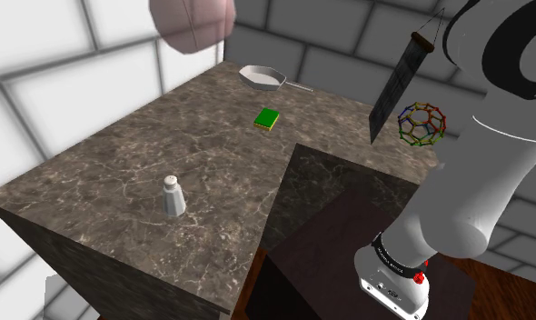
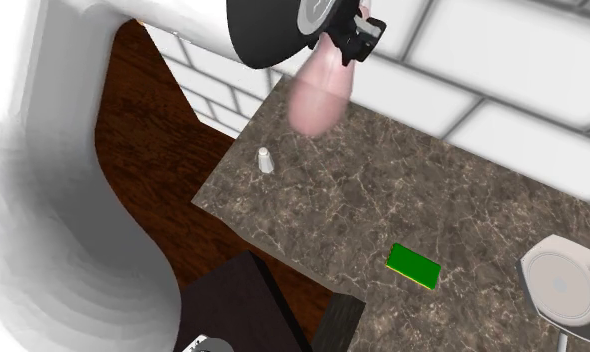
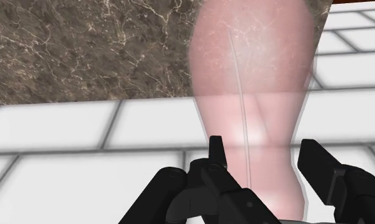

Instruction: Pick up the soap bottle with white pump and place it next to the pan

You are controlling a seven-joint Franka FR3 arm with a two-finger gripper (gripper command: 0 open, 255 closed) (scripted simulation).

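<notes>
The white arm (image 1: 493, 164) rises from its dark stand (image 1: 348, 245) at the edge of a brown marbled counter (image 1: 121, 164). High over that counter hangs the bottle (image 2: 321, 90), clear of the surface. Its long axis runs straight out from the gripper (image 3: 267, 156), so its narrow upper end sits at the claw and its broad rounded end points down towards the counter, leaning a little to the second exterior view's left. It is pale pink and see-through, smooth and bulging, with a thin line running inside along its length. The two black fingers (image 3: 218, 153) stand partway apart and clasp the bottle's narrow end between them. The pan (image 1: 262, 76), pale grey, lies well apart from the bottle at the counter's far corner. A green block (image 1: 268, 118) lies flat near the pan, and a small white shaker (image 1: 173, 197) stands upright farther off
</notes>
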